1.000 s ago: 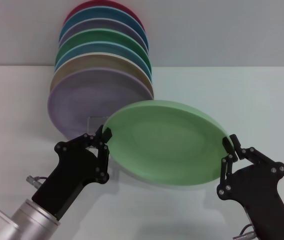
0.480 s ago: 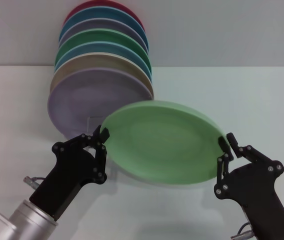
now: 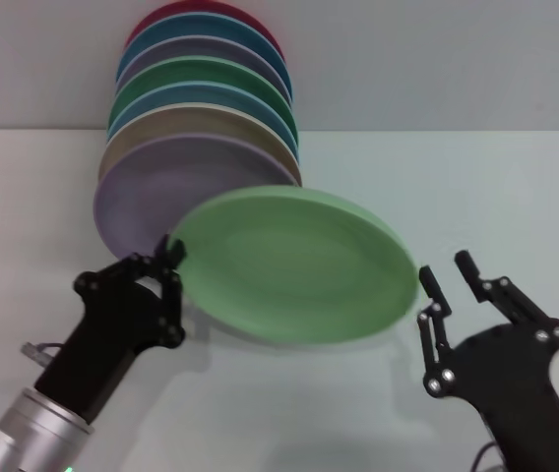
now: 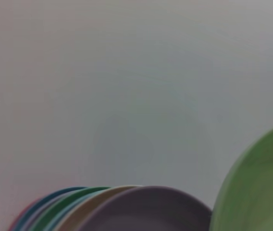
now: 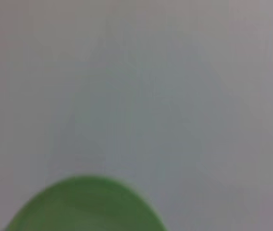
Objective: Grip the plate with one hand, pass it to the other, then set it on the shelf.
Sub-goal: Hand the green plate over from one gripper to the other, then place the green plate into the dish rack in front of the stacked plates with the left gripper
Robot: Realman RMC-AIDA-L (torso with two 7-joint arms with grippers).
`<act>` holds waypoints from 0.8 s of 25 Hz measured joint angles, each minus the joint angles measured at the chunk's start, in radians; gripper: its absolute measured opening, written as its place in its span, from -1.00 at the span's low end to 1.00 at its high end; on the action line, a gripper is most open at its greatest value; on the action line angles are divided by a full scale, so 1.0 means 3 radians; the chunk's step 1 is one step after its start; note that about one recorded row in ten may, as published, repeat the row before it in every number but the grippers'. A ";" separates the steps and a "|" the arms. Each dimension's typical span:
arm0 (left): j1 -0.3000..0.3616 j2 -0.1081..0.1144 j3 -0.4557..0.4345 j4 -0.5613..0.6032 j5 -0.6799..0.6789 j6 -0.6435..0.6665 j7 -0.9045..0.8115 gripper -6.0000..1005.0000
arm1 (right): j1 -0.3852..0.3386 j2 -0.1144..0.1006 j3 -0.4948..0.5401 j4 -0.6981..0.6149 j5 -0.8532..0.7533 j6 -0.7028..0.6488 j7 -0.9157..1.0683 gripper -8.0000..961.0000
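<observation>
You see the plain mint-green plate (image 3: pixel 294 265) in front of the standing row of plates (image 3: pixel 201 128): lilac nearest it, then beige, blue, emerald green, grey-violet, teal, crimson. Both grippers, left (image 3: pixel 166 258) and right (image 3: pixel 449 277), are black; the table (image 3: pixel 476 187) is white.

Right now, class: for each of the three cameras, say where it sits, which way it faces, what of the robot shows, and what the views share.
Head view: on the robot's head, facing forward and down; shows the left tool gripping the plate, the right tool open beside it, and the stacked plates.
Left wrist view: faces the wall; plate and stack; no fingers.
Right wrist view: faces the wall; plate; no fingers.
Shared: the plate.
</observation>
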 joint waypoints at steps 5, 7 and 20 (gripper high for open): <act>0.0090 0.0017 -0.0137 -0.0003 0.0008 0.0278 -0.0066 -0.85 | 0.0016 -0.0016 -0.0360 -0.0075 -0.0070 -0.0576 0.0073 -0.47; 0.0110 0.0021 -0.0167 0.0000 0.0011 0.0353 -0.0136 -0.85 | 0.0021 -0.0017 -0.0383 -0.0102 -0.0071 -0.0599 0.0093 -0.47; 0.0038 0.0036 -0.0543 0.0257 0.0019 0.0730 -0.0675 -0.82 | 0.0030 0.0023 -0.0373 -0.0615 -0.0035 -0.0569 0.0452 -0.48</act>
